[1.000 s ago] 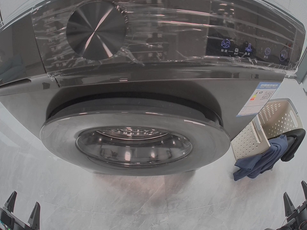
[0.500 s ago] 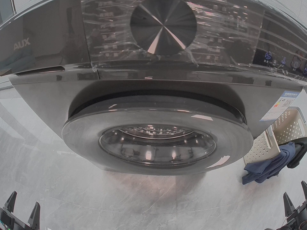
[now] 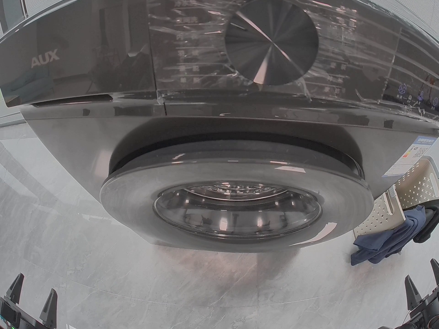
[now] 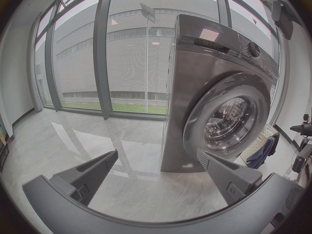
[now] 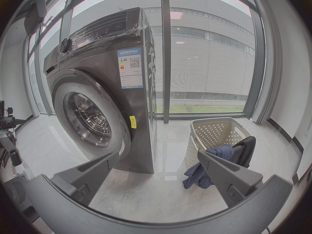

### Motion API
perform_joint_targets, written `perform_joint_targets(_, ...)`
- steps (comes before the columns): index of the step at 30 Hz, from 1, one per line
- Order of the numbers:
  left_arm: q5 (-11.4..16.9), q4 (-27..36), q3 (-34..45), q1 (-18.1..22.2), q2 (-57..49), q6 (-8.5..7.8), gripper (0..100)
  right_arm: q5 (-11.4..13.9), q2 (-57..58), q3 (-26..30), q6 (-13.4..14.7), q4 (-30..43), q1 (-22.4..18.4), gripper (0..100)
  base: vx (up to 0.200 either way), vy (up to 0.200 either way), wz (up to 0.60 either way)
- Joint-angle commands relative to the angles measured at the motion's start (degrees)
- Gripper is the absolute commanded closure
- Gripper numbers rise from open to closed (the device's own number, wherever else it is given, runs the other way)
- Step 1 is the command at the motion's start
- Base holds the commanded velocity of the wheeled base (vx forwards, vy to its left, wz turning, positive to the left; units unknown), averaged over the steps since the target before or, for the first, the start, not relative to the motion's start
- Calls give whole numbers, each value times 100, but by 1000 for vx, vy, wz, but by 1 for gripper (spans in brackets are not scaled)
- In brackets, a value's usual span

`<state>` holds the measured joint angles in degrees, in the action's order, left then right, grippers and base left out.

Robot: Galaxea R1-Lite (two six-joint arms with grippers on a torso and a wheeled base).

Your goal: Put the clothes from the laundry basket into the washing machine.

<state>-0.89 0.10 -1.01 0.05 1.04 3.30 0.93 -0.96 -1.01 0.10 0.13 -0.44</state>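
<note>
The clothes are sitting in the cream laundry basket (image 5: 223, 131), which is standing on the floor (image 3: 137, 275) just beside the washing machine (image 3: 82, 129), on the robot's right. A blue garment (image 5: 208, 169) is hanging over the basket's near rim and trailing down onto the floor. A black garment (image 5: 244, 150) is lying draped over the rim beside it. The machine's round door (image 3: 238, 206) is sitting shut, so it looks as if nothing is going in until that is opened.

The left end effector (image 4: 156, 153) is hanging low in front of the machine with its fingers spread wide and nothing between them. The right end effector (image 5: 157, 154) is likewise gaping wide and empty, and is pointing toward the basket and the gap beside the machine.

Both garments are looking soft, light and limp. They are likely to sag, stretch out and drag when lifted, rather than come up as one piece. A pinch on a single thin layer is likely to slip. The better hold is probably the bunched fold where the blue cloth is crossing the rim, taken deep between the fingers. The trailing end is risking a snag on the basket's holes or the door opening.
</note>
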Motion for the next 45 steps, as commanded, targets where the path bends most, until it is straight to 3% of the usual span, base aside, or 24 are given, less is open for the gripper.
perform_joint_targets(1, 1, -1, 92, 4, -77, 4, 0, 4, 96, 92, -1, 13, 0, 0, 0, 0, 0)
perform_joint_targets(7, 1, -1, 92, 4, -77, 4, 0, 4, 96, 92, -1, -5, 0, 0, 0, 0, -600)
perform_joint_targets(12, 1, -1, 92, 4, -77, 4, 0, 4, 96, 92, -1, -5, 0, 0, 0, 0, 0)
perform_joint_targets(18, 1, -1, 92, 4, -77, 4, 0, 4, 96, 92, -1, -5, 0, 0, -200, 0, 0)
perform_joint_targets(37, 1, -1, 92, 4, -77, 4, 0, 4, 96, 92, -1, 4, -9, 0, 0, 0, 0)
perform_joint_targets(45, -8, -1, 92, 4, -77, 4, 0, -5, 96, 92, 8, -5, 0, 0, 0, 0, 450)
